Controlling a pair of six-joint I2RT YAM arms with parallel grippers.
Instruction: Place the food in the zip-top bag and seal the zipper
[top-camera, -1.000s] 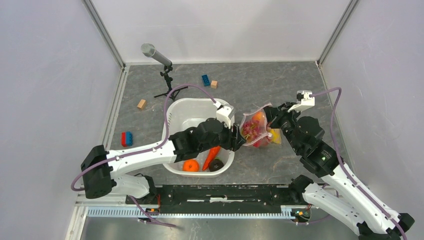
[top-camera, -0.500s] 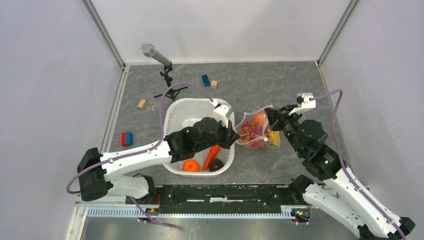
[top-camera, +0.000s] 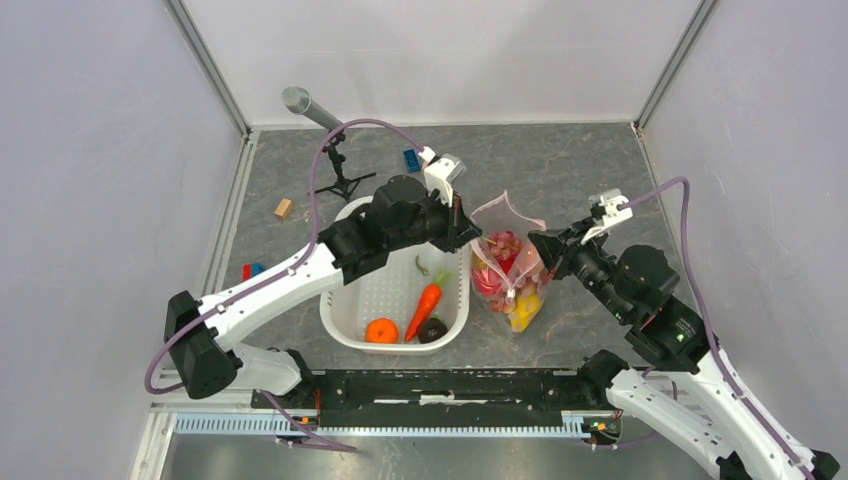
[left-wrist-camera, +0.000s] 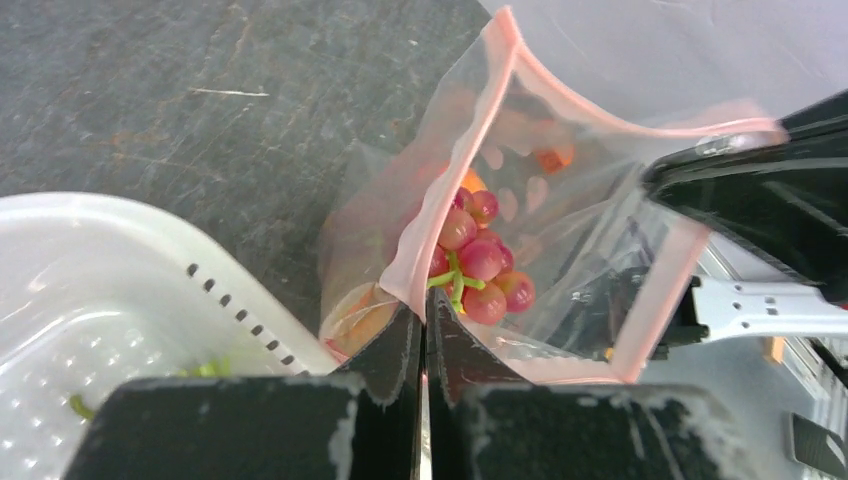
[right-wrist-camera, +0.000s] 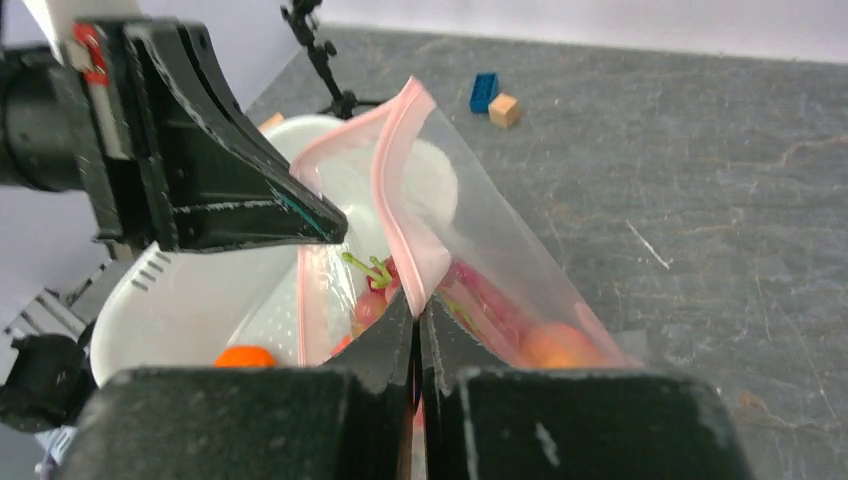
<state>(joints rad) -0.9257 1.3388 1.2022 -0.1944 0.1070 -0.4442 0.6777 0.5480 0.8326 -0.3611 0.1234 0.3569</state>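
Observation:
The zip-top bag (top-camera: 507, 262) hangs over the table between my two grippers, mouth open. My left gripper (top-camera: 468, 238) is shut on the pink zipper (left-wrist-camera: 452, 190) strip on the basin side. My right gripper (top-camera: 540, 246) pinches the opposite strip (right-wrist-camera: 395, 160) shut. Inside the bag lie pinkish-red grapes (left-wrist-camera: 476, 262), red pieces and a yellow fruit (top-camera: 525, 305). More food sits in the white basin (top-camera: 345, 330): a carrot (top-camera: 425, 310), an orange (top-camera: 381, 330) and a dark piece (top-camera: 432, 330). The zipper's slider is visible just above the yellow fruit.
A microphone on a small tripod (top-camera: 335, 170) stands at the back left. A blue block (top-camera: 411, 158) lies behind the basin, a wooden block (top-camera: 284, 208) and a red-and-blue block (top-camera: 250, 270) to its left. Walls close in three sides.
My left gripper shut on the bag's near edge and swung up toward the back of the basin. The bag now hangs lifted and spread between both grippers, its load sagging toward the front.

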